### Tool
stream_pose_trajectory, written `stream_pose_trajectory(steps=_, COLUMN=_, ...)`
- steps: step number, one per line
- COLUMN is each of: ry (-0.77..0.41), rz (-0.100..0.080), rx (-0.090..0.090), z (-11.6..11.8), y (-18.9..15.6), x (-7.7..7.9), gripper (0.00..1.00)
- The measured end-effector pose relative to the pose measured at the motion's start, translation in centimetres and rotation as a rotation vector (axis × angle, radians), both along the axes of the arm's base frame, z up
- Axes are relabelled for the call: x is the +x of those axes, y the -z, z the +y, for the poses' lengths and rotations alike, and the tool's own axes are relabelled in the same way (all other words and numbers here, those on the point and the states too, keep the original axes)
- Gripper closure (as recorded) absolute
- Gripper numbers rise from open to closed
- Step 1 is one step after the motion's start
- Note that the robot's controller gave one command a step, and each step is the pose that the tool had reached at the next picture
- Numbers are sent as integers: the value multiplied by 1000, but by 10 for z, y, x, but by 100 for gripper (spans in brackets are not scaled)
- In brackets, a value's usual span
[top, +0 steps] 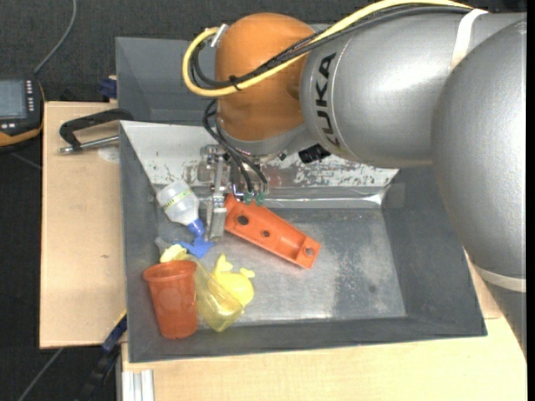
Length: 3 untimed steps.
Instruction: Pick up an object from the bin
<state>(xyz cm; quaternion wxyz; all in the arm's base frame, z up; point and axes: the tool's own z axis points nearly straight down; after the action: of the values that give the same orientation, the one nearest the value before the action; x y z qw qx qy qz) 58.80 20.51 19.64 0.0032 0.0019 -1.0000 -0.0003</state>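
- the landmark is an orange flat bar (269, 234) with small holes along it. it lies flat on the floor of the grey bin (376, 257), roughly in the middle, slanting from its upper-left end down to its lower-right end.
- the gripper (218, 220) hangs down at the bar's upper-left end, with its tip right against that end or just beside it. which of the two cannot be told.
- whether the gripper is spread or pressed together cannot be told either, as its metal parts overlap from this angle. nothing can be seen pinched in it.
- directly above the bar's upper-left end sits the arm's rounded orange cover (255, 73), with a yellow cable (197, 53) looping round it. the thick silver arm (393, 82) runs off to the upper right of the bar.
- just left of the bar's upper-left end, on the far side of the gripper, lies a small clear plastic bottle (177, 200) with a blue cap.
- a small blue piece (197, 241) lies below and to the left of that same end, close by the gripper's tip.
- further below and to the left of the bar lies an orange cup (173, 297) on its side.
- a yellow crumpled thing (226, 291) rests touching the cup's right side, below the bar's upper-left end and apart from the bar.
- the bin floor to the right of the bar and below its lower-right end is bare grey metal.
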Motion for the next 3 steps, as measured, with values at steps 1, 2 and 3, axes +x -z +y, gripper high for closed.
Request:
stream_pose_trajectory(steps=1, ry=3, rz=-8, rx=2, z=-1, y=-6, x=2, gripper=0)
stream_pose_trajectory(steps=2, ry=4, rz=-5, rx=3, z=-52, y=17, x=-12, gripper=0)
stream_pose_trajectory(steps=3, ry=13, rz=-1, rx=-1, z=-92, y=24, x=-14, gripper=0)
